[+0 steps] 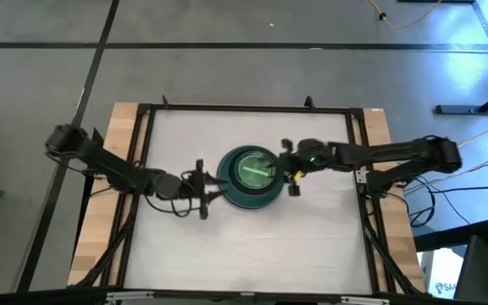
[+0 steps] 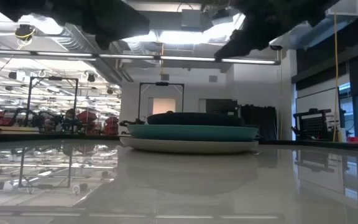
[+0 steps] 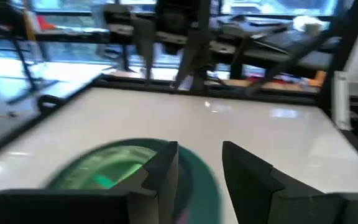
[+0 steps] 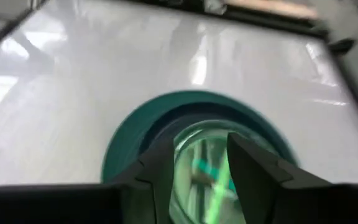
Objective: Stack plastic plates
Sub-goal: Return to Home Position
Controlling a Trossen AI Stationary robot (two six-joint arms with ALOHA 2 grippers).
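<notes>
A stack of plates (image 1: 251, 176) stands at the table's middle. In the low view a grey plate (image 2: 188, 147) lies lowest, a teal plate (image 2: 191, 132) on it and a black plate (image 2: 194, 118) above that. From above, a translucent green plate (image 1: 255, 169) lies on top, inside the teal rim (image 1: 231, 193). My left gripper (image 1: 203, 188) is open and empty just left of the stack. My right gripper (image 1: 291, 169) is open over the stack's right edge, with the green plate (image 4: 197, 165) showing between its fingers. The other plates are hidden or out of view.
A black frame (image 1: 146, 152) runs round the white table top, with wooden boards (image 1: 117, 144) outside it on both sides. Bare table surface (image 1: 244, 246) lies near, far, left and right of the stack.
</notes>
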